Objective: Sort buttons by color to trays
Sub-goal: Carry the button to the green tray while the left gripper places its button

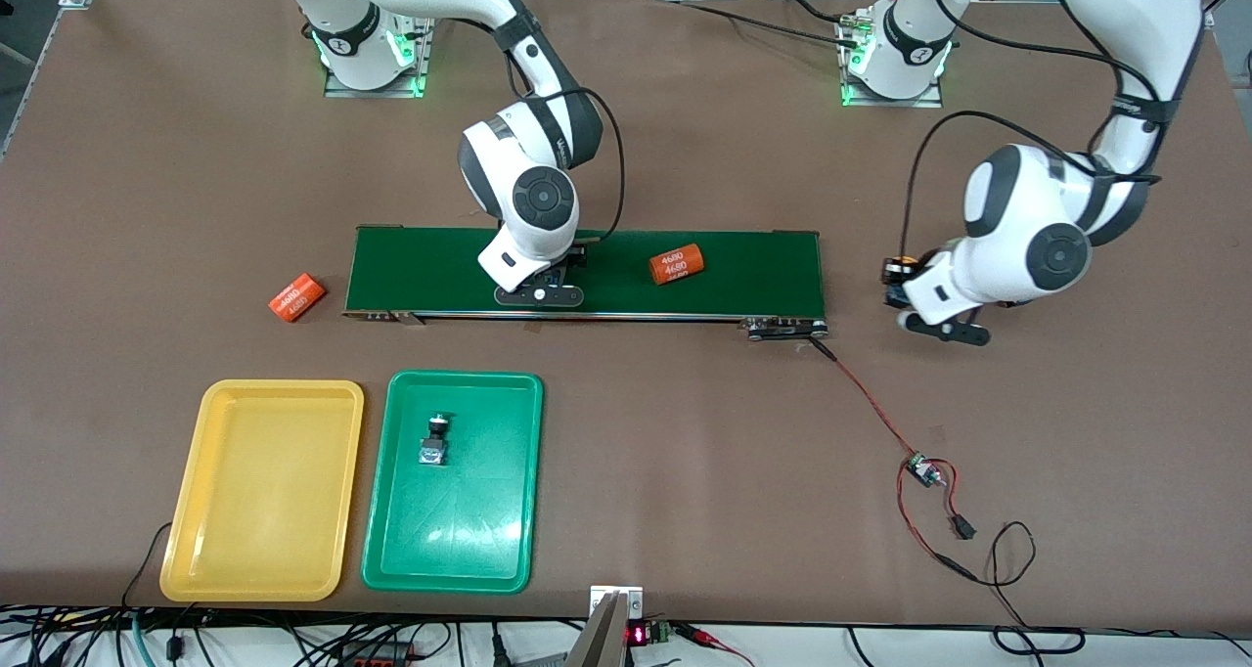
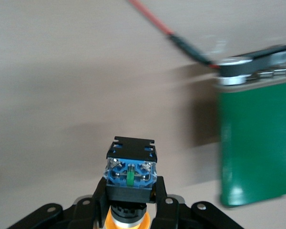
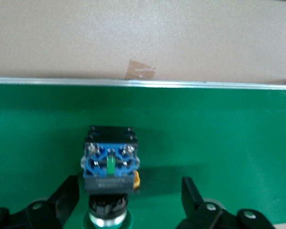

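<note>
Two trays sat side by side near the table's front edge: yellow tray [image 1: 262, 491] bare, green tray [image 1: 453, 481] holding one button [image 1: 433, 439]. Right gripper [image 1: 538, 293], fingers spread, straddled a green-capped button [image 3: 109, 167] on the conveyor belt [image 1: 763, 271]. Left gripper [image 1: 944, 330] clamped a yellow-capped button [image 2: 130, 171] over bare table just off the belt's end.

Overhead front camera—right wrist camera close over belt [image 1: 587, 271].
</note>
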Motion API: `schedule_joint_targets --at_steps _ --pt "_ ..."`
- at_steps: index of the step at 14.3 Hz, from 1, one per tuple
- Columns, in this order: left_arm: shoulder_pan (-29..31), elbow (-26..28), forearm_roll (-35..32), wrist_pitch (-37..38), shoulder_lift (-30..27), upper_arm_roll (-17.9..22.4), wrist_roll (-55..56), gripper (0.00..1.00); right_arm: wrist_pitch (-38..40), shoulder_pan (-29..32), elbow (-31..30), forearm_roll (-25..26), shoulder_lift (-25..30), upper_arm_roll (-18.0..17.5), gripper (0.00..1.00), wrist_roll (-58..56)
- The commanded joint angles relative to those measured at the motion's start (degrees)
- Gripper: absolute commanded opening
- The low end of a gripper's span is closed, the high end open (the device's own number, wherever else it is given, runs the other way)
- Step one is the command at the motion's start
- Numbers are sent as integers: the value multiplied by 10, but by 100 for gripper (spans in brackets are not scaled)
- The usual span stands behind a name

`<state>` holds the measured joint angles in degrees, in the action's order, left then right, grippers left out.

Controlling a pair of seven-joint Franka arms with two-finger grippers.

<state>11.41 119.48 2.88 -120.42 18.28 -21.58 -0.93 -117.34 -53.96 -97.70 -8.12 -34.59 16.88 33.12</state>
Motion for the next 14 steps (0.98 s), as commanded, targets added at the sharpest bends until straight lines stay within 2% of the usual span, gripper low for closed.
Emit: schedule_joint_targets --at_steps 1,3,5,7,8,9,10,12,14 --pt "-22 -14 27 5 2 -20 20 6 -9 4 -1 -2 1 3 42 5" --pt "-26 -19 56 -16 8 -48 42 6 -10 22 3 -4 1 3 19 4" --pt "-53 -19 87 -61 20 -56 82 8 -9 33 13 -5 2 2 9 0" --pt "-79 -18 93 -106 38 -56 129 10 -5 47 26 -4 4 3 6 0" --pt "-95 -18 99 -120 42 -56 160 23 -6 56 36 -3 5 3 5 -1" --pt "-107 -18 104 -123 42 -55 180 68 -9 68 44 -2 5 3 4 -5" --pt "-108 -17 104 -120 34 -55 187 100 -9 77 58 2 1 3 3 -9" --pt "-104 -12 104 -105 6 -53 195 100 -15 109 121 1 -36 3 3 -31" --pt "-96 -14 103 -69 -22 -28 196 100 -19 139 191 -1 -83 3 2 -66"
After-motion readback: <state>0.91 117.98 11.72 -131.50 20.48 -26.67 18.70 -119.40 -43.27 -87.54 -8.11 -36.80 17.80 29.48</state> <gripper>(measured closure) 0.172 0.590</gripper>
